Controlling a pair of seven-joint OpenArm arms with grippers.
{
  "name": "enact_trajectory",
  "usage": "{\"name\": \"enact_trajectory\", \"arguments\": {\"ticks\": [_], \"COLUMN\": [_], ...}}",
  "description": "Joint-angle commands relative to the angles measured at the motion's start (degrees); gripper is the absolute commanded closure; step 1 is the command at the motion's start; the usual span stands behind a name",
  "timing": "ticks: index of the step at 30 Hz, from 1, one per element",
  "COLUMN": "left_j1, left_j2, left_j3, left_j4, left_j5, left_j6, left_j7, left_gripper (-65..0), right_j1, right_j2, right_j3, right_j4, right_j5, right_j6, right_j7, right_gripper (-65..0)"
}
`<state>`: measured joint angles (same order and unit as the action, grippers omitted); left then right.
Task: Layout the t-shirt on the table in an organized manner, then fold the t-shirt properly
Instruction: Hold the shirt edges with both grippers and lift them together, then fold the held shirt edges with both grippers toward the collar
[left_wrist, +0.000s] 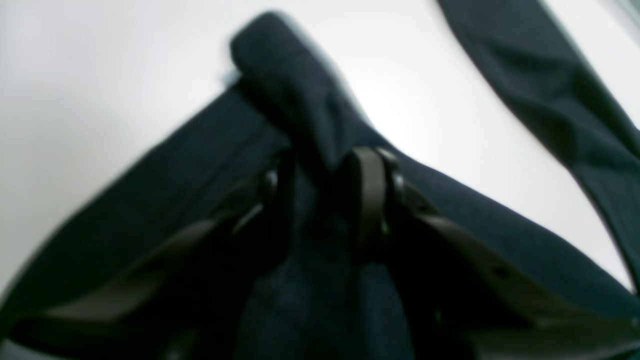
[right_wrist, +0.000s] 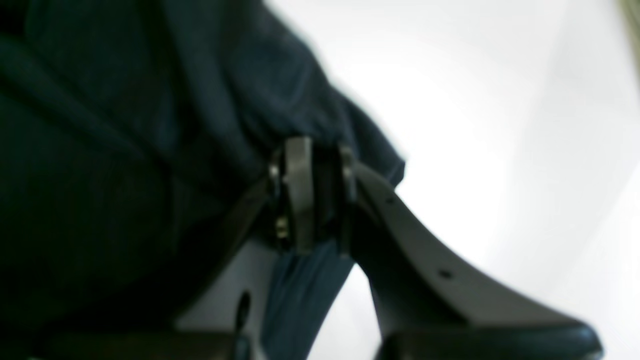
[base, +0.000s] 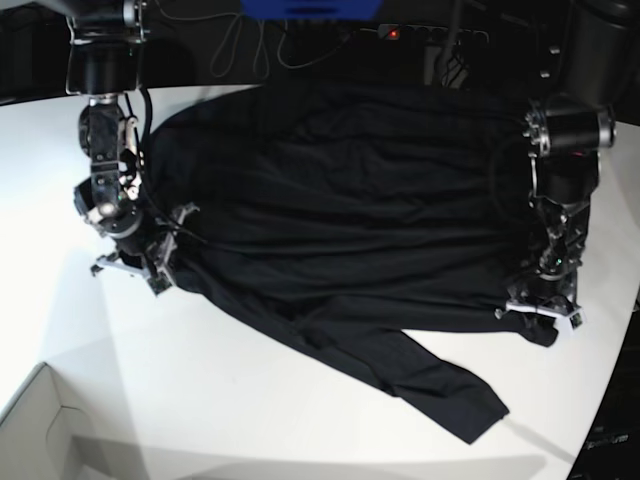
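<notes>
T-shirt (base: 340, 210) lay spread crosswise over table (base: 240, 400), long axis running arm to arm; one sleeve trailed toward the near edge. Left gripper (left_wrist: 325, 195) and right gripper (right_wrist: 312, 192) pinched opposite edges of its body.

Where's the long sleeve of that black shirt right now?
In the base view one sleeve of the t-shirt lies on the white table, angling toward the near right edge, between the two arms and closer to the left gripper.
</notes>
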<state>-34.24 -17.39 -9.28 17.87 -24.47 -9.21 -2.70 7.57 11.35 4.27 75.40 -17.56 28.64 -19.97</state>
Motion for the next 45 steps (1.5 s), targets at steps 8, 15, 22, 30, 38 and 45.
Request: {"name": "enact_trajectory", "arguments": {"ticks": [8,15,22,30,38,45], "left_j1": [1.3,1.3,1.3,1.4,1.3,1.1], "left_j2": [-0.9,-2.8,-3.9,-3.9,-4.0,-4.7], "left_j3": [0.1,0.1,0.0,0.0,0.0,0.0], "left_j4": [4.2,4.1,4.5,4.2,4.7,8.5], "left_j5": [0.4,0.1,0.1,0.3,0.2,0.0], "left_j6": [-0.1,0.1,0.1,0.1,0.1,0.1], "left_j7": [-0.3,-0.3,-0.3,-0.3,-0.3,0.0], "left_gripper": [-19.0,-19.0,-19.0,-19.0,-19.0,-19.0], "right_j1": [4.2,8.6,19.1,30.8,34.5,20.3], "right_j2": [-1.6,-1.6,-1.1,2.6,4.0,3.1], "right_j3": [-0.4,-3.3,-4.3,-4.1,-4.0,1.0], "right_j4": [0.3,-10.7,-27.5,-46.1,-48.5,-21.4], "right_j5": [0.6,0.6,0.6,0.5,0.7,0.8], "right_j6": [-0.2,-0.2,-0.5,-12.2,-26.9,-19.5], "right_j7": [1.3,1.3,3.6,18.6,28.6,17.5], "right_gripper": [-8.5,-8.5,-8.6,-16.1,-20.5,-20.4]}}
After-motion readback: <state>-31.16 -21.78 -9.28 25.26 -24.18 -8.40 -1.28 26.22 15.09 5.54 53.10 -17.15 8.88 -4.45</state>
